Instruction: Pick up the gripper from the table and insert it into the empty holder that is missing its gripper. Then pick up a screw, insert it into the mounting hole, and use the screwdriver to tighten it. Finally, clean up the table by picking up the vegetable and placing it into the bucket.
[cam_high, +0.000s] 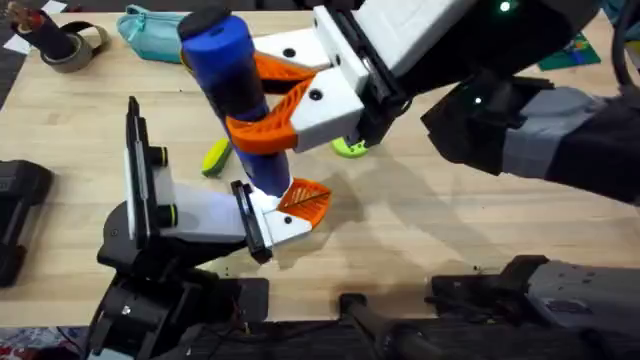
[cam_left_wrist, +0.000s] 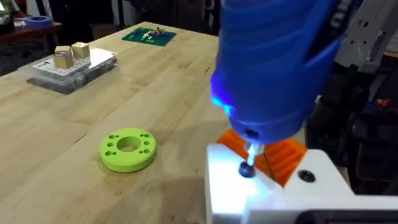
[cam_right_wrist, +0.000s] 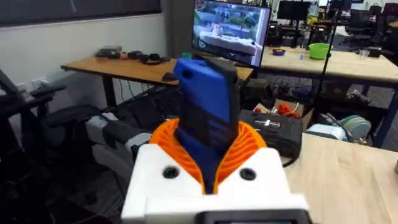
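My right gripper (cam_high: 265, 110) (cam_right_wrist: 208, 155) reaches in from the upper right and is shut on the screwdriver (cam_high: 228, 62) (cam_left_wrist: 273, 68) (cam_right_wrist: 208, 106), which stands nearly upright. Its thin shaft rests on a dark screw (cam_left_wrist: 247, 168) in the white base of the small orange gripper (cam_high: 303, 203) (cam_left_wrist: 283, 155). That piece sits in the holder (cam_high: 200, 215), the white body with a black end plate at the lower left. The left wrist camera looks out from this holder. The vegetable (cam_high: 215, 157), a yellow and green corn cob, lies on the table behind the holder. The bucket is out of view.
A flat green ring disc (cam_high: 350, 147) (cam_left_wrist: 127, 149) lies near the right arm's wrist. A teal pouch (cam_high: 150, 30) and a tape roll (cam_high: 70, 45) are at the back left. A clear box with wooden blocks (cam_left_wrist: 68, 65) is farther off. Bare wood lies right of the holder.
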